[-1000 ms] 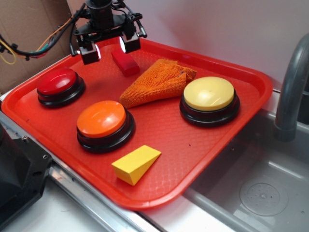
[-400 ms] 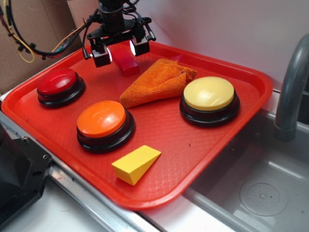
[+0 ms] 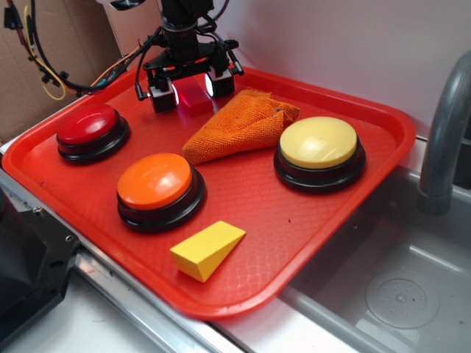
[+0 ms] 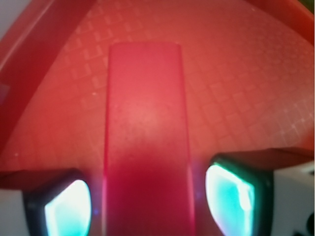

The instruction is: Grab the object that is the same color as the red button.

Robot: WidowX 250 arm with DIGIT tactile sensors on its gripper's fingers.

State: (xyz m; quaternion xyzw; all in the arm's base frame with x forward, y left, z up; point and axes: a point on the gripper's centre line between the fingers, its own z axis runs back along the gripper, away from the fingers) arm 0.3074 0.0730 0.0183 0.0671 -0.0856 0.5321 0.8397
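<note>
The small red block [image 3: 196, 98] lies on the red tray [image 3: 309, 220] near its back edge. My gripper [image 3: 193, 90] is lowered over it, open, with one finger on each side of the block. In the wrist view the block [image 4: 145, 142] fills the middle between my two lit fingertips [image 4: 69, 206], with small gaps on both sides. The red button [image 3: 88, 123] sits at the tray's left, well clear of my gripper.
An orange cloth [image 3: 243, 125] lies just right of the block. An orange button [image 3: 156, 182], a yellow button [image 3: 319, 143] and a yellow wedge block [image 3: 208, 248] are on the tray. A sink [image 3: 397, 294] and faucet [image 3: 441, 132] are at the right.
My gripper has moved right and down from beside the block. Its fingers now straddle the block close to the tray. The block has not moved.
</note>
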